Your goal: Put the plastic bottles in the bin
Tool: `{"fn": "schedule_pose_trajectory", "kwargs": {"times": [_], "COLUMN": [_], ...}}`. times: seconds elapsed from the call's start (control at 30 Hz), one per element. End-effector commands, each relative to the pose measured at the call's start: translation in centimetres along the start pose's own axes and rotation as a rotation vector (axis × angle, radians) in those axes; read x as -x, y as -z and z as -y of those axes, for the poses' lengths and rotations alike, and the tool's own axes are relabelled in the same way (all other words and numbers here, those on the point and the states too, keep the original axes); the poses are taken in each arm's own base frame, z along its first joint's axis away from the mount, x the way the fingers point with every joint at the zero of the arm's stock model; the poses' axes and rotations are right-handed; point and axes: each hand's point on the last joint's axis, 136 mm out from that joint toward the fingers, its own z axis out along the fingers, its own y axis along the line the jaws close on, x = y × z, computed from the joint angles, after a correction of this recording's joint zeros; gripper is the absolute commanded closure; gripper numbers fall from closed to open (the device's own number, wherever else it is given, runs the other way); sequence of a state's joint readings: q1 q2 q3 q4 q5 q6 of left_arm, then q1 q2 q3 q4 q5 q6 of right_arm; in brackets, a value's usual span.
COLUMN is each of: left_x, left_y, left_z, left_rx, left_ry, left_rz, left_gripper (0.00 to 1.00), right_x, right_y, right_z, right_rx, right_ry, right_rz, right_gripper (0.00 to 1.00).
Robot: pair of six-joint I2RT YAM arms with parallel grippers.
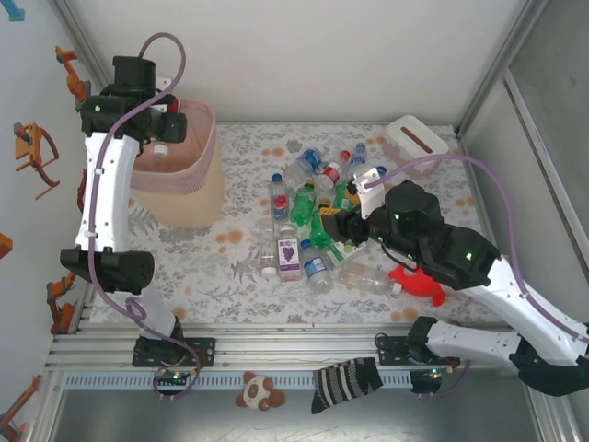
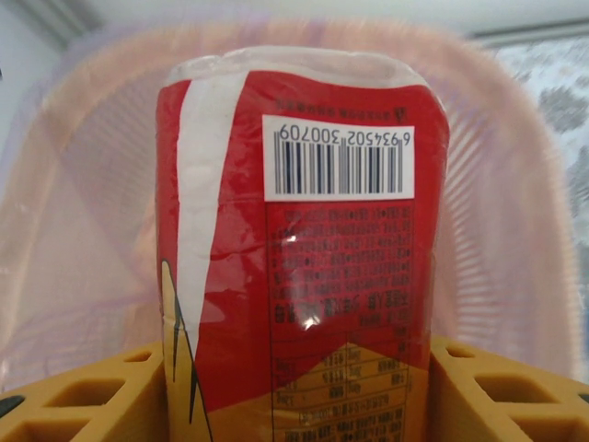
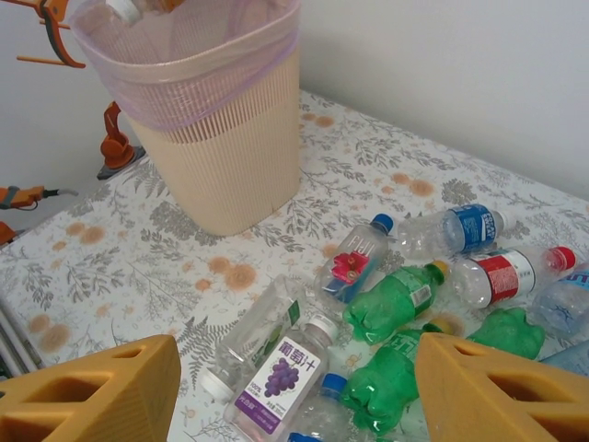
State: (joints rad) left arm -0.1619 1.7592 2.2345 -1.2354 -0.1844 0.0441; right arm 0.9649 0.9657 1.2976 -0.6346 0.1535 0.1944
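**Status: One Bottle Over the Bin, Pile Not Yet Cleared**

**Task progress.** The task is judged to be at an early stage. One red-labelled bottle (image 2: 304, 239) is carried above the opening of the bin (image 1: 189, 198), whose pink liner (image 2: 83, 230) forms the background behind the bottle in the left wrist view. The bottle is not yet released. It hides most of the bin's interior, so it cannot be told whether other bottles lie inside. The pile of plastic bottles (image 1: 308, 221) lies on the table (image 1: 230, 267), well apart from the bin. It includes a purple grape-label bottle (image 3: 281, 378), several green bottles (image 3: 391, 304) and a clear bottle with a red label (image 3: 506, 274). All of these are left to move.

**Left pincer.** The left pincer (image 2: 294, 405) is closed on the red-labelled bottle. An orange finger (image 2: 92, 401) presses against each side of the label, and the bottle's cap points down into the bin.

**Right pincer.** The right pincer (image 3: 294, 387) hangs above the pile. Its fingers (image 3: 101, 391) stand apart with nothing between them, and they touch no bottle.
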Motion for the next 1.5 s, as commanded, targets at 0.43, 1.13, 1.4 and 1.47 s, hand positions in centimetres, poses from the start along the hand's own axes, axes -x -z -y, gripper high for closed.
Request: {"fn": "schedule_pose_trajectory", "kwargs": {"times": [0.43,1.13,1.4,1.47], "left_x": [-6.5,-14.6,-14.3,-13.5], "left_y": [-9.8,-19.4,-19.5,-19.0], "left_z": [-2.8,-1.8,-1.1,-1.1], "left_rx": [0.011,-0.027,-0.050,-0.057], "left_ry": [-0.008,0.015,0.063,0.079], "left_rz": [-0.280,-0.598,-0.561,-0.526], "left_gripper": [0.40,0.35,0.28,0.26], "right_x": [1.9,1.8,1.5,1.6], "right_y": [-0.4,-0.7,-0.7,-0.7], "right_z": [-1.3,-1.3,-1.2,-1.1], "right_rx": [0.051,0.052,0.048,0.045], "right_ry": [0.026,0.034,0.030,0.028], "right_rz": [0.038,0.041,0.036,0.039], "right_gripper": [0.32,0.32,0.32,0.32]}}
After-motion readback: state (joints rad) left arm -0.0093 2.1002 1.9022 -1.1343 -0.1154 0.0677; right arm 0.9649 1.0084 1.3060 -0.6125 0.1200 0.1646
